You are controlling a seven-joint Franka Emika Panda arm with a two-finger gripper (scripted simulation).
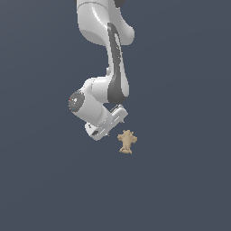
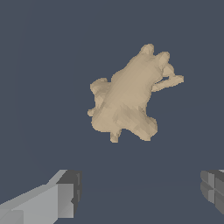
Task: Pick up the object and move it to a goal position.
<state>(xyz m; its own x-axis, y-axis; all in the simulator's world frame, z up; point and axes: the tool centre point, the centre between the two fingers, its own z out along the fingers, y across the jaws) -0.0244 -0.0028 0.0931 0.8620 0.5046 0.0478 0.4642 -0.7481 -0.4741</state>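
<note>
We see the object [image 1: 127,141], a small tan lumpy figurine with stubby protrusions, lying on a flat, uniform dark blue-grey surface. In the wrist view the object [image 2: 129,98] fills the middle of the picture: a rounded body with two short knobs at one end, a thin stub sticking out beside them, and blunt lobes at the other end. It appears to lie flat on the surface, though we can make out no shadow under it, so contact is hard to confirm.

In the exterior view the tool [image 1: 118,118] sits just beside the object, up and toward that view's left, apart from it. Its fingers are hard for us to pick out there against the white hand. The wrist view is clearer: one light grey finger [image 2: 57,199] with a darker pad and the other finger [image 2: 213,188] stand far apart at opposite sides of the picture, so the tool is spread wide with nothing between the fingers. The object lies beyond the fingertips, not within the gap.

The white arm [image 1: 113,54] with its dark grey side panel comes down from the exterior view's top edge.

The surface has no visible edge, texture or marking; the same flat dark colour fills every part of both pictures, so we cannot tell tabletop from background.
</note>
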